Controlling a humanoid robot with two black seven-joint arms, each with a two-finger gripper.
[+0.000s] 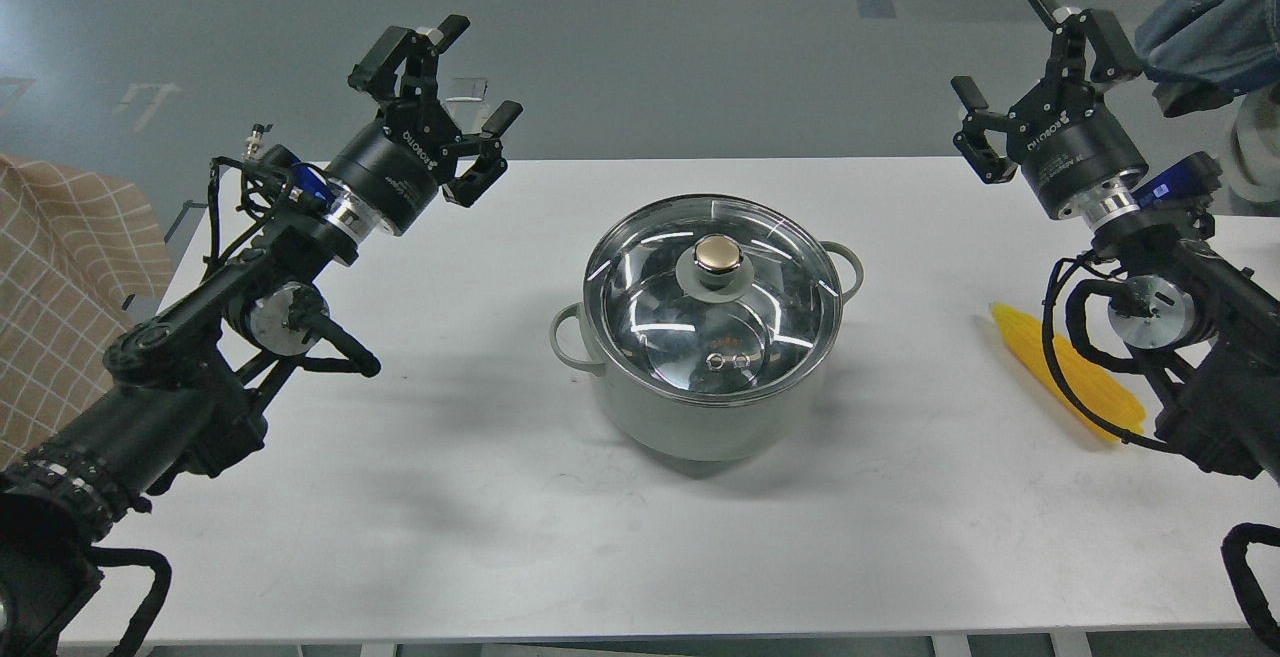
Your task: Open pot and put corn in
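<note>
The pale grey-green pot [700,417] stands in the middle of the white table [500,527], with a loop handle on each side. Its round glass lid [712,299] with a gold knob rests on the rim and closes it. The yellow corn [1065,372] lies flat on the table at the right, partly hidden behind my right arm and its cable. My left gripper [478,72] hovers open above the table's far left, well clear of the pot. My right gripper [1005,47] is held up at the far right, open and holding nothing.
A checked beige cloth [60,267] hangs beyond the table's left edge. A person in blue denim [1210,22] is at the top right corner. Grey floor lies behind the table's far edge.
</note>
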